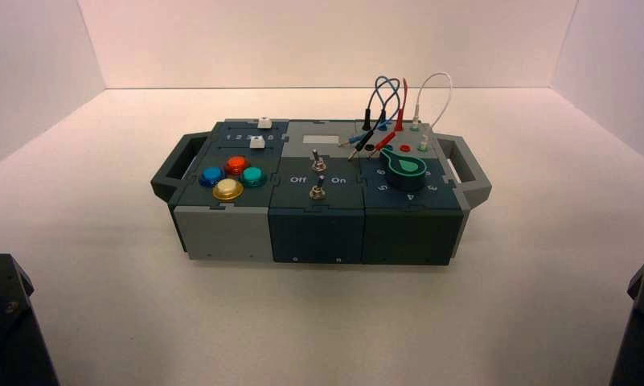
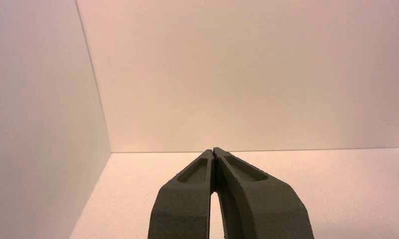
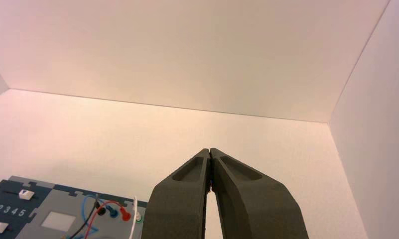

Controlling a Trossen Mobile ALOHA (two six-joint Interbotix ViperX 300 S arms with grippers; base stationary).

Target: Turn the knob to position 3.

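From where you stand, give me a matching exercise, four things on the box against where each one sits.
1. knob
2. yellow button
3. digital-display-like white panel
4. blue button

A. farthest left of the four domed buttons
B. box's right part, near the right handle
C. nearest the robot of the domed buttons
D. middle part, beyond both toggle switches

1-B, 2-C, 3-D, 4-A

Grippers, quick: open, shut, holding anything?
Left gripper: closed, holding nothing, parked near side.
Right gripper: closed, holding nothing, parked near side.
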